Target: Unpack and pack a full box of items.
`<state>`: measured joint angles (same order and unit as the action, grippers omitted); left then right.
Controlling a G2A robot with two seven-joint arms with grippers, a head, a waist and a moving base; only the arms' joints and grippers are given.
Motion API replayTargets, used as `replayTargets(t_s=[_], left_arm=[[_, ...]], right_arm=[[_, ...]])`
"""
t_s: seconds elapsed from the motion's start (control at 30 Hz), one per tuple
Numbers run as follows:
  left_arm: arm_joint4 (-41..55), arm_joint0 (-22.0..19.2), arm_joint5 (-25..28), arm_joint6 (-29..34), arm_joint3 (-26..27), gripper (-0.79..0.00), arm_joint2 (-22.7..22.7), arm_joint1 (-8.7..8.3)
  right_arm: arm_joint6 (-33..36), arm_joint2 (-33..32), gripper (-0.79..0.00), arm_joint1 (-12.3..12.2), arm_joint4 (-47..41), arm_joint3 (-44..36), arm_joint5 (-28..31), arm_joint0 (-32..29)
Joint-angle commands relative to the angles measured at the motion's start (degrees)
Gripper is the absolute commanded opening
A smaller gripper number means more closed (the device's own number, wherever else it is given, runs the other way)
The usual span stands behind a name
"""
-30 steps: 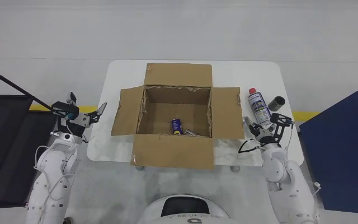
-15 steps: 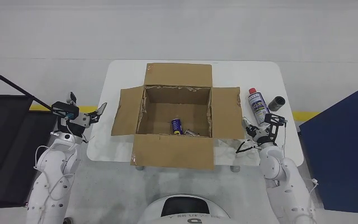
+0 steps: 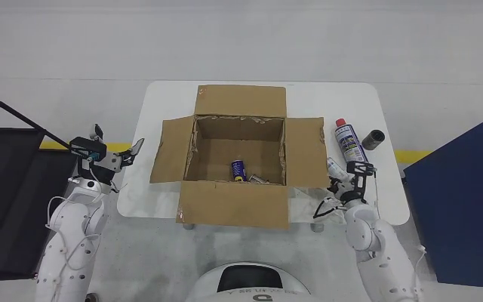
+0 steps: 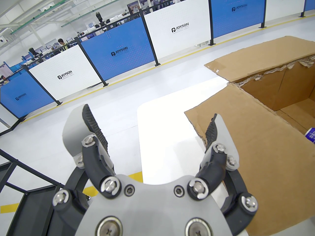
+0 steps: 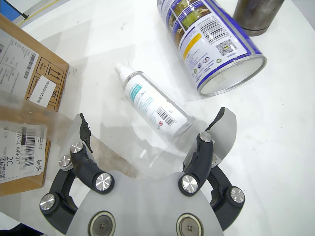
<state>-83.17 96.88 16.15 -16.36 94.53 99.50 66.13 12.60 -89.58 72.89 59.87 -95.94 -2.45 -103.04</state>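
Note:
An open cardboard box (image 3: 240, 151) stands mid-table with its flaps spread. Inside it lie a small blue can (image 3: 238, 170) and a silvery item (image 3: 260, 180). To the box's right lie a blue-and-white spray can (image 3: 349, 142), a dark metal cylinder (image 3: 373, 139) and a small clear bottle (image 3: 336, 167). My right gripper (image 5: 152, 121) is open and empty, just short of the bottle (image 5: 153, 103); the spray can (image 5: 206, 42) and the cylinder (image 5: 263, 6) lie beyond. My left gripper (image 4: 150, 114) is open and empty off the table's left edge, beside the box's left flap (image 4: 258, 153).
The white table (image 3: 173, 98) has bare room left of the box and along its far edge. A box flap with labels (image 5: 27, 79) lies close beside my right gripper (image 3: 346, 186). Blue and white partitions (image 4: 123, 50) stand far off across the floor.
My right gripper has come down and shifted a little toward the bottle and the box. The left arm has not moved.

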Motion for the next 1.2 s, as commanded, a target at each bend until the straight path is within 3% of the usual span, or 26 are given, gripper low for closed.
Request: replayTargets(t_s=[0.0, 0.3, 0.53, 0.63, 1.0, 1.17], left_arm=[[0.0, 0.0, 0.0, 0.0, 0.0, 0.0, 0.0, 0.0], [0.0, 0.0, 0.0, 0.0, 0.0, 0.0, 0.0, 0.0], [0.0, 0.0, 0.0, 0.0, 0.0, 0.0, 0.0, 0.0], [0.0, 0.0, 0.0, 0.0, 0.0, 0.0, 0.0, 0.0], [0.0, 0.0, 0.0, 0.0, 0.0, 0.0, 0.0, 0.0], [0.0, 0.0, 0.0, 0.0, 0.0, 0.0, 0.0, 0.0]], right_arm=[[-0.2, 0.4, 0.0, 0.0, 0.7, 0.5, -0.6, 0.4], [1.0, 0.8, -0.031, 0.0, 2.5, 2.4, -1.4, 2.0], [1.4, 1.0, -0.065, -0.3, 5.0, 1.3, 2.0, 0.2], [1.2, 0.9, -0.025, -0.4, 5.9, 0.8, 2.1, -0.5], [-2.8, 0.7, -0.055, -0.5, 6.5, -2.1, 4.4, -3.8], [-3.1, 0.6, -0.074, -0.4, 5.8, -1.5, 2.1, -2.5]])
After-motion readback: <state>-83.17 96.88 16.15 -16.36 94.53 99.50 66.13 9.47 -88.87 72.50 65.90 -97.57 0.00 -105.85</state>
